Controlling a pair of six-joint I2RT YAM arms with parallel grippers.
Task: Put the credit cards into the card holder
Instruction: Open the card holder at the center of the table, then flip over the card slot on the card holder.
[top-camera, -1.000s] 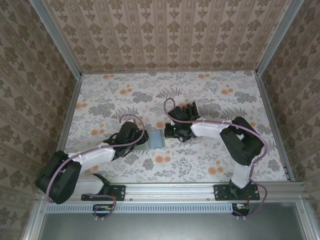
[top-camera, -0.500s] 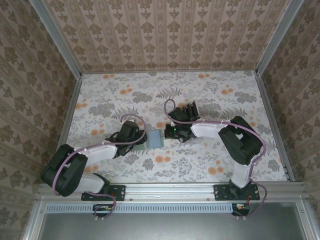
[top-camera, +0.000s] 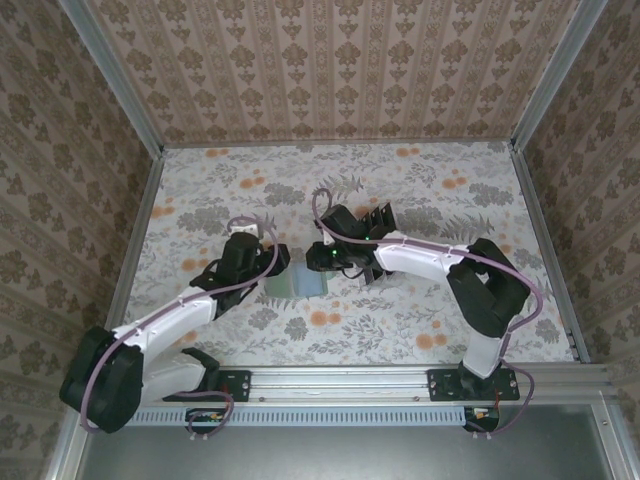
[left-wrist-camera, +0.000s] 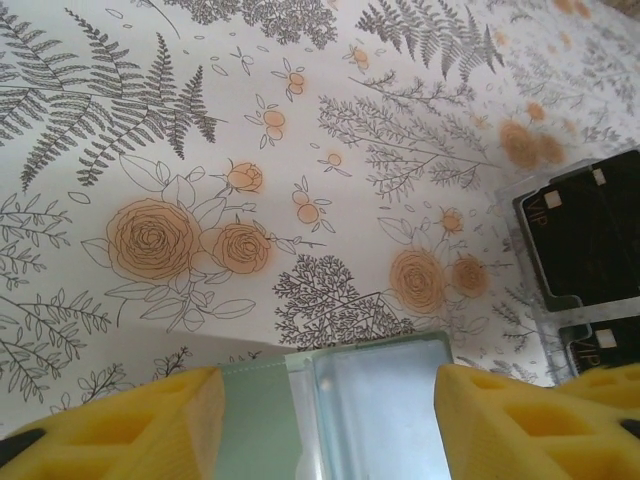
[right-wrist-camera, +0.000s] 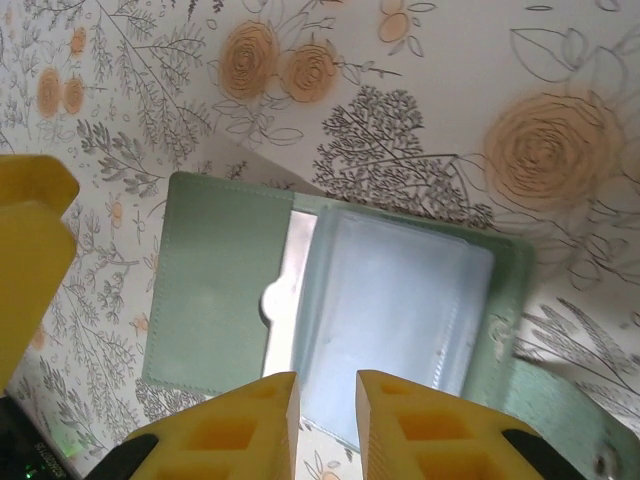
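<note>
Seen from above, the card holder lies open on the flowered tabletop between the two arms, the left gripper just beside its left edge and the right gripper over its far right corner, while the clear rack with the credit cards stands close behind the right arm; from the left wrist, the left gripper stands about half wide with the card holder filling the space between its yellow fingers, though whether they press on it cannot be told, and the glossy black credit cards sit upright in the clear rack at the right; from the right wrist, the right gripper hangs over the near edge of the card holder with its jaws only narrowly parted and nothing seen between them, the grey-green flap with its thumb notch to the left, the clear pocket to the right, a snap strap trailing at the lower right. The holder looks light, thin and limp, likely to slide or fold unless pinned by its stitched outer edges; the cards look stiff, slick and light, best pinched across their short upper edge where they rise from the rack, and fed in at the thumb notch
</note>
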